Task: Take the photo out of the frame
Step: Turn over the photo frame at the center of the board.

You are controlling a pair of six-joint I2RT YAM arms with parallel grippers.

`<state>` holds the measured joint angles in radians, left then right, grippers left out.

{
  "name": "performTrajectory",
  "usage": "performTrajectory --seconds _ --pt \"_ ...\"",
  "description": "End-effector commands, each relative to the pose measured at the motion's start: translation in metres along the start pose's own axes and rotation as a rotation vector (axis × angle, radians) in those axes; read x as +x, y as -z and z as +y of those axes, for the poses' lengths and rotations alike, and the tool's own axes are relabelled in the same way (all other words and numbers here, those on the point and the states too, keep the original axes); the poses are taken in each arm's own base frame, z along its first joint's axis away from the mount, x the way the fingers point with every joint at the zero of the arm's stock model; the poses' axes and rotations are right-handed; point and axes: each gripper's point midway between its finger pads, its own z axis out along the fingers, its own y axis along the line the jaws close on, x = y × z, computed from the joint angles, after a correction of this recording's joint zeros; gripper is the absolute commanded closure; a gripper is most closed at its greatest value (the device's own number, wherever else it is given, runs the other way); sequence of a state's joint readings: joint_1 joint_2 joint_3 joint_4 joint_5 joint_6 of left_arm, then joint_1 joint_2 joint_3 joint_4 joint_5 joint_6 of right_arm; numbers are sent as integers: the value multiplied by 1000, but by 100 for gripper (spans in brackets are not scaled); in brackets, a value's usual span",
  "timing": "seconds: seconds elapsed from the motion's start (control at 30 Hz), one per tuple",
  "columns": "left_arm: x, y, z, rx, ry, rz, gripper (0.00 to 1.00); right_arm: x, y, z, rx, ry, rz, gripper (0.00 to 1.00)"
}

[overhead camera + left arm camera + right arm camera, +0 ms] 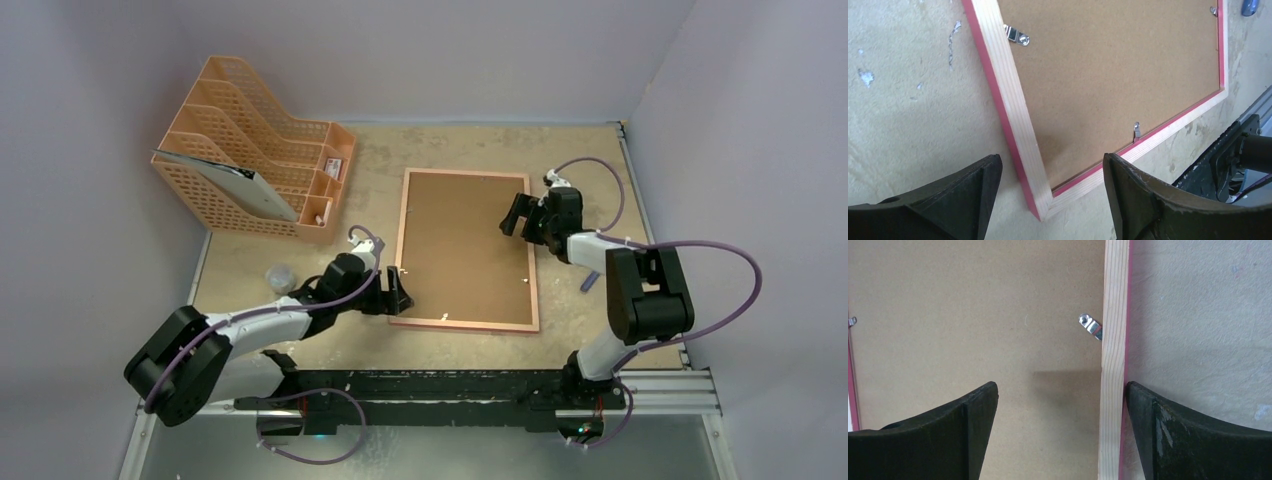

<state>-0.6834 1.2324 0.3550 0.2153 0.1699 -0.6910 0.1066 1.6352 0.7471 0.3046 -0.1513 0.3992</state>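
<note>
The frame (470, 323) lies flat on the worktop (440, 150), back side up, roughly in the middle and a little to the right; its brown backing board (462, 245) fills the whole opening, so the photo shows in no view and I cannot tell where it sits under the board. The rails show pale bare wood on the back and pink-red along the edges.

The left gripper (400, 292) hangs over the near left corner of the frame; its fingers (963, 200) stand wide apart and grasp nothing, one over the bare worktop outside the left rail, the other over the near rail, with the corner between them. Its wrist view shows a metal clip (1017, 35) on the left rail, turned over the board, and a smaller clip (1136, 131) on the near rail.

The right gripper (515, 215) hangs over the far part of the right rail; its fingers (948, 435) are spread fully and hold nothing, one above the board, the other close against the rail's outer edge; whether it touches I cannot tell. A clip (1091, 326) sits just ahead on that rail, angled onto the board.

An orange file rack (250, 150) stands at the far left corner, well apart from the frame.
</note>
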Motion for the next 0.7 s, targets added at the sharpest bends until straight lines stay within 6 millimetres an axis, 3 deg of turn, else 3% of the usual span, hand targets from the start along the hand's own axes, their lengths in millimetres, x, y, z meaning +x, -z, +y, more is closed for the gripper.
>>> performTrajectory --seconds 0.0,0.1,0.3,0.43,0.57,0.67 --pt "38 13 41 -182 26 120 22 27 14 -4 43 -10 85 1" --pt "31 14 39 -185 19 91 22 19 16 -10 88 0 63 1" --pt "-8 8 27 -192 -61 35 15 4 12 -14 132 3 39 1" --pt "-48 -4 17 -178 -86 9 13 -1 7 -8 109 -7 40 1" --pt "-92 -18 24 -151 -46 -25 12 -3 2 -4 89 -15 49 1" --pt "-113 -31 18 -113 -81 -49 11 -4 0 -2 78 -17 46 1"
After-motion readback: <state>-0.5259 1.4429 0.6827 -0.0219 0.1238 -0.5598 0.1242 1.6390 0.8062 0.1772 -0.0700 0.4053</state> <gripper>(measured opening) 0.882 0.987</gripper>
